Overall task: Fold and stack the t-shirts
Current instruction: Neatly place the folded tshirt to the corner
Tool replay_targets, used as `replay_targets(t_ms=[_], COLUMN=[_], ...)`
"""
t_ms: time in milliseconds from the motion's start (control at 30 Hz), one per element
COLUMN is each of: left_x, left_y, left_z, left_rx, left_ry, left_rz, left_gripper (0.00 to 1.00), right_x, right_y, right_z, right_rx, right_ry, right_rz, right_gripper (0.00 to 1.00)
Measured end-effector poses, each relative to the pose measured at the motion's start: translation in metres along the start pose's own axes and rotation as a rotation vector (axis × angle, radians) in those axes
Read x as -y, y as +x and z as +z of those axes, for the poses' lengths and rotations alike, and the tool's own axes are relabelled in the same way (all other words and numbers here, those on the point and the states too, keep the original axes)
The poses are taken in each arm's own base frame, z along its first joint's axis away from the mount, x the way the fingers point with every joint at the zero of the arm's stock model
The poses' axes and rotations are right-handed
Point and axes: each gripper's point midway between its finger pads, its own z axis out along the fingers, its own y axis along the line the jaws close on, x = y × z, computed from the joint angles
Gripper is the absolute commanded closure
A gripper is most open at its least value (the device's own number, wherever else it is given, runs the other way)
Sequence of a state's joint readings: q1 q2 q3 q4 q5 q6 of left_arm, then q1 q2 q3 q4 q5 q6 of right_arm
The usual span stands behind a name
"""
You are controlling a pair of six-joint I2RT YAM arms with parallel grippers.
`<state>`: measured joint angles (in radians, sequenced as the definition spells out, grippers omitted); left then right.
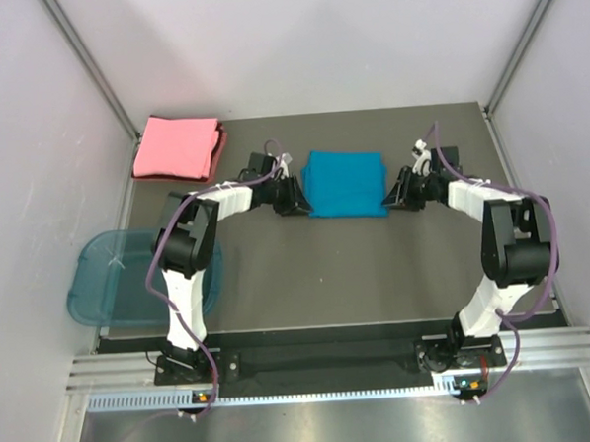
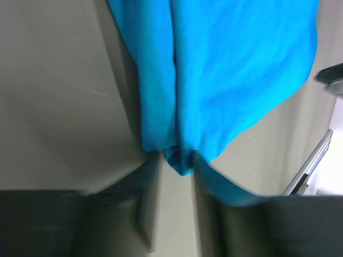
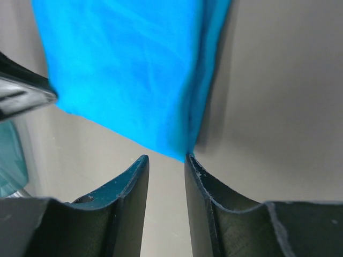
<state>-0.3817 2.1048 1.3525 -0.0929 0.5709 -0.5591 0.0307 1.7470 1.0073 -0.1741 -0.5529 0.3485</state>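
Teal-blue t-shirt (image 1: 345, 183), folded into a rectangle, is lying at the middle of the table's (image 1: 327, 269) far half, while the salmon-pink t-shirt (image 1: 177, 148), also folded, is lying well apart at the far left corner. Left gripper (image 2: 177, 159) is closing on the teal-blue t-shirt's near left corner, fingertips still apart. Right gripper (image 3: 166, 160) is standing narrowly open, gripping nothing, one fingertip touching the near right corner.

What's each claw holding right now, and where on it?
Left claw holds nothing yet, closing on the folded teal t-shirt at its near left corner. Right claw is open, the shirt's near right corner at its tips, not between them: nothing held.
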Motion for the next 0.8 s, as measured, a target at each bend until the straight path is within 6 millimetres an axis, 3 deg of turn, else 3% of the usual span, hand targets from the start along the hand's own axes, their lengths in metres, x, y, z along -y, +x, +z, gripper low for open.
replay_targets(t_ms=[100, 133, 333, 400, 433, 467, 600, 700, 800], left_x=[0.002, 0.002, 0.002, 0.006, 0.01, 0.014, 0.035, 0.046, 0.053], left_y=[0.004, 0.006, 0.021, 0.026, 0.029, 0.031, 0.028, 0.017, -0.013], left_z=[0.002, 0.002, -0.001, -0.005, -0.008, -0.01, -0.021, -0.03, -0.039], left_rx=[-0.005, -0.007, -0.022, -0.021, -0.023, -0.024, -0.008, 0.006, 0.066], left_ry=[0.01, 0.01, 0.018, 0.026, 0.03, 0.035, 0.052, 0.038, 0.004], left_rz=[-0.003, -0.01, -0.031, -0.041, -0.046, -0.047, -0.038, -0.029, 0.001], left_gripper=[0.95, 1.0, 1.0, 0.95, 0.87, 0.72, 0.57, 0.52, 0.49], right_x=[-0.008, -0.01, -0.02, -0.024, -0.026, -0.029, -0.04, -0.048, -0.053], right_y=[-0.008, -0.01, -0.01, -0.012, -0.012, -0.014, -0.019, -0.022, -0.019], right_z=[-0.009, -0.011, -0.026, -0.032, -0.035, -0.04, -0.056, -0.067, -0.076], right_rx=[0.034, 0.041, 0.065, 0.077, 0.081, 0.089, 0.128, 0.156, 0.176], right_ry=[-0.009, -0.011, -0.017, -0.02, -0.02, -0.02, -0.028, -0.034, -0.04], right_rz=[-0.021, -0.026, -0.041, -0.05, -0.052, -0.058, -0.085, -0.103, -0.115], right_gripper=[0.66, 0.66, 0.65, 0.64, 0.64, 0.63, 0.62, 0.61, 0.6])
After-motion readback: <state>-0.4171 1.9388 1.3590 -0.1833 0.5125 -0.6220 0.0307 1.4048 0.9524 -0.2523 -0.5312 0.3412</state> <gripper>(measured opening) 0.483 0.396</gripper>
